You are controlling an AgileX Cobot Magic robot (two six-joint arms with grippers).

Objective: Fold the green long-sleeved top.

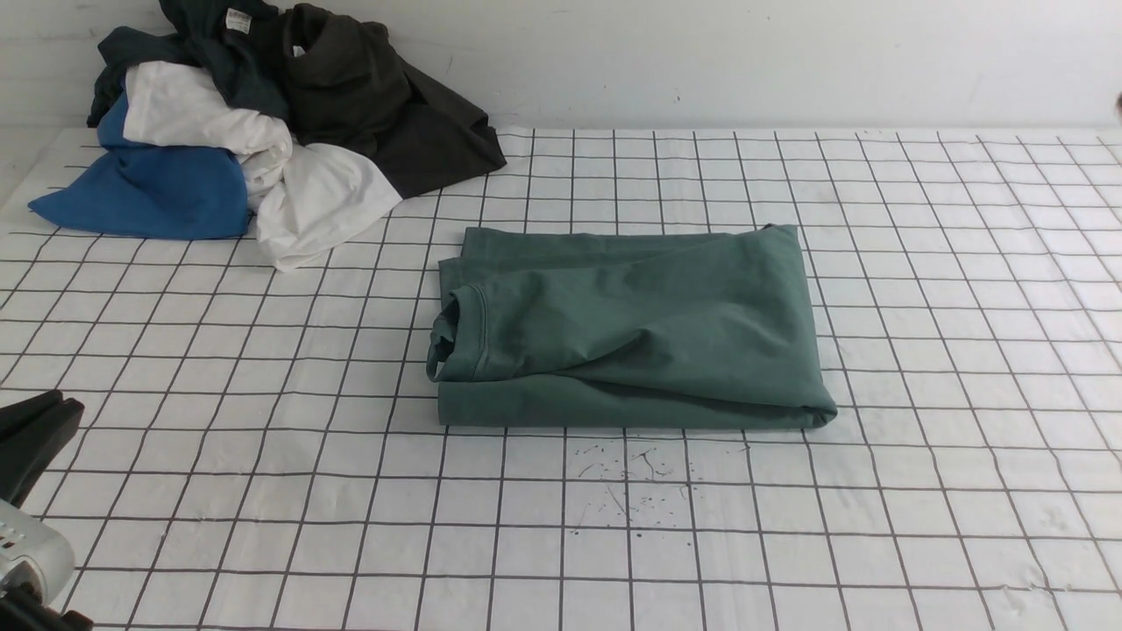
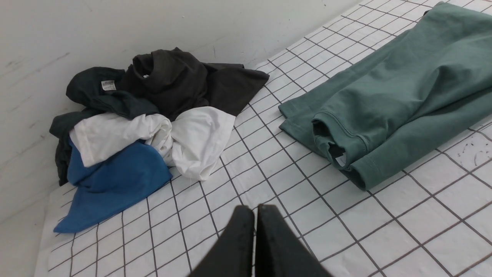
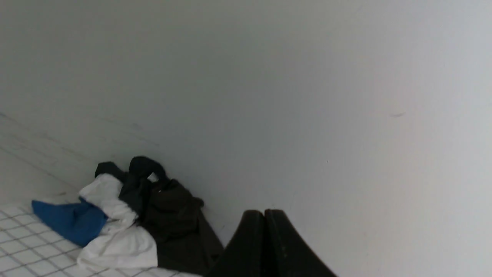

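The green long-sleeved top point(image 1: 631, 329) lies folded into a compact rectangle in the middle of the gridded table, neck opening at its left end. It also shows in the left wrist view point(image 2: 396, 88). My left gripper point(image 2: 255, 209) is shut and empty, raised over the table at the near left, well clear of the top; its black tip shows in the front view point(image 1: 39, 429). My right gripper point(image 3: 264, 212) is shut and empty, raised and facing the back wall; it does not show in the front view.
A heap of other clothes point(image 1: 263, 131) lies at the far left corner: a blue piece point(image 1: 149, 193), a white piece point(image 1: 307, 197), a dark teal-black garment with a white tag and a dark olive-black garment point(image 1: 386, 114). The white wall point(image 1: 745, 61) runs behind the table.
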